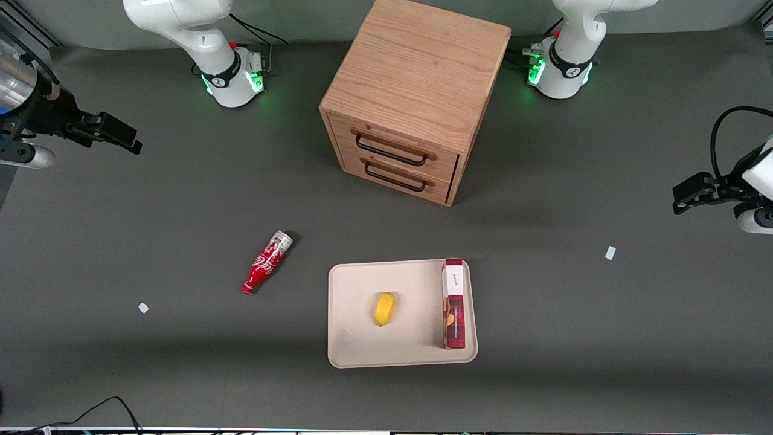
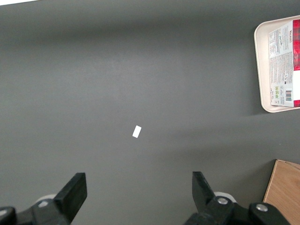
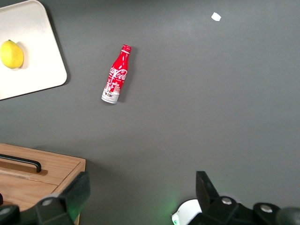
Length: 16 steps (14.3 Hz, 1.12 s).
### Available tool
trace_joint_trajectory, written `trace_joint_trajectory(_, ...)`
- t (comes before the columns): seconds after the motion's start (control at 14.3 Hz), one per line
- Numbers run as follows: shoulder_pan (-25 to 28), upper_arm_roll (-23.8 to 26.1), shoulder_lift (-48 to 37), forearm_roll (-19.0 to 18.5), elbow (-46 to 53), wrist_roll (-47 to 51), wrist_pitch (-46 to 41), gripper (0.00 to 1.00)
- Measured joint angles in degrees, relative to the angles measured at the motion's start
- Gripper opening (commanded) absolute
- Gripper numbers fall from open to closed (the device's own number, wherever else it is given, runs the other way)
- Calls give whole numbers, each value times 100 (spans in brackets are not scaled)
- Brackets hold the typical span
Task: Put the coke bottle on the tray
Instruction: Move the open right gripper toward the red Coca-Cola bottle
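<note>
Front view: gripper (image 1: 130, 142) at table's edge, fingers spread, arm cropped; coke bottle (image 1: 266, 262) lying beside tray (image 1: 356, 338).

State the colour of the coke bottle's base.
Silver, on the coke bottle lying on the table; right wrist view shows it best. The end effector hangs open above.

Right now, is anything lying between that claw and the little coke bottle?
No. In the front view, only bare grey table separates the open gripper, hanging toward the working arm's end, from the coke bottle lying on its side.

High front view; both wrist cameras downward.
</note>
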Motion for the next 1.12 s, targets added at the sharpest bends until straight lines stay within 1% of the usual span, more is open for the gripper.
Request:
trace_joint_trajectory(0.35,-1,-27,0,-5,25,-19,-178,100)
trace_joint_trajectory(0.84,32,40,93,26,50,-45,-209,100)
trace_joint_trajectory(0.91,42,62,184,81,151,52,-184,100)
trace_joint_trajectory(1.12,56,279,812,610,582,1101,16,100)
